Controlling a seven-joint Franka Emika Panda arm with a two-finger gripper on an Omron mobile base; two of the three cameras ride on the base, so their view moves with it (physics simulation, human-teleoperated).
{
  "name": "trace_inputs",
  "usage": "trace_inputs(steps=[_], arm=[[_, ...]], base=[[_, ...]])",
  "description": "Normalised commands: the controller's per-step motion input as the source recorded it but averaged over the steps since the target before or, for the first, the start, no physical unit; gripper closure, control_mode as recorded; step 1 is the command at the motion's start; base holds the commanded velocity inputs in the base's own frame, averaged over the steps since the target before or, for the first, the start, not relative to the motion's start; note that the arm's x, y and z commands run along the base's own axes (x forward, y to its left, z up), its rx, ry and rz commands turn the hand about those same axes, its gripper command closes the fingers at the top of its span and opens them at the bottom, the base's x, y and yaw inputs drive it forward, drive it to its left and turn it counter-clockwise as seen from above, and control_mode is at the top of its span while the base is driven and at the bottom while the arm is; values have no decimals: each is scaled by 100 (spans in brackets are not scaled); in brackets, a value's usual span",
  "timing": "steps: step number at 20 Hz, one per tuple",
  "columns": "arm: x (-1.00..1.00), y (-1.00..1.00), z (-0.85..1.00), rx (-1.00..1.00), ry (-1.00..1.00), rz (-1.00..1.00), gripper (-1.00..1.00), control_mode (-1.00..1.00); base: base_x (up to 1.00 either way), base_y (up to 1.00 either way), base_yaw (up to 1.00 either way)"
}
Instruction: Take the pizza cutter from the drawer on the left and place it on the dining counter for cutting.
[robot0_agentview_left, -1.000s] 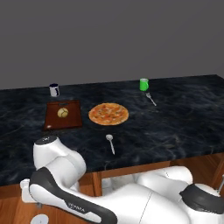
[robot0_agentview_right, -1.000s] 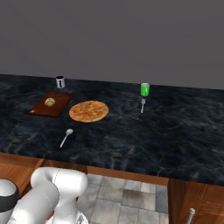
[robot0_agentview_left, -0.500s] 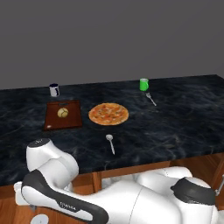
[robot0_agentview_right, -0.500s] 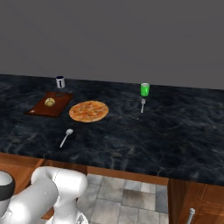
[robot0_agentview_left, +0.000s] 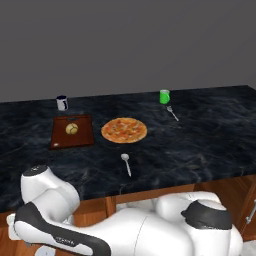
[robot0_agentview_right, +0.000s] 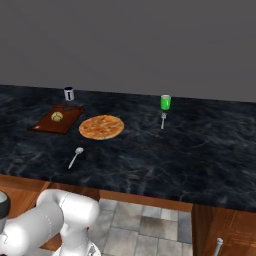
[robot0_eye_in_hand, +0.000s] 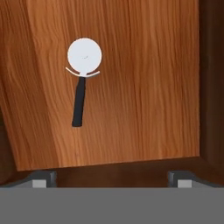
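Down inside the drawer (robot0_eye_in_hand: 131, 87), pizza cutter (robot0_eye_in_hand: 82, 74) lying flat on the wood floor, white wheel toward top of hand view, dark handle pointing down, sitting left of centre. Hand (robot0_eye_in_hand: 111, 179) hovering above, fingers (robot0_eye_in_hand: 43, 178) spread wide apart, gripping nothing, not touching cutter. Up on the bench (robot0_agentview_left: 210, 130): pizza (robot0_agentview_left: 124, 130) lying mid-bench, cutting board (robot0_agentview_left: 71, 132) sitting left of it, white spoon (robot0_agentview_left: 126, 162) lying nearer front edge, green cup (robot0_agentview_left: 164, 96) standing beside fork (robot0_agentview_left: 172, 113), white mug (robot0_agentview_left: 62, 102) standing at back.

Plain grey wall (robot0_agentview_left: 125, 45) behind, pale grey tiled floor (robot0_agentview_right: 145, 230) below, reddish-brown wood cabinets (robot0_agentview_right: 227, 232), even light
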Motion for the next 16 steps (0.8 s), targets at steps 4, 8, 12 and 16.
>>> trace_inputs(steps=[4,8,12,16], arm=[[24,27,-36,0,0,3,-100,-100],[14,4,-44,0,0,1,-100,-100],[0,1,-53,-1,-4,0,-100,-100],[0,14,-54,0,-5,-1,-100,-100]], base=[[0,0,0],[0,0,0],[0,0,0],[0,0,0]])
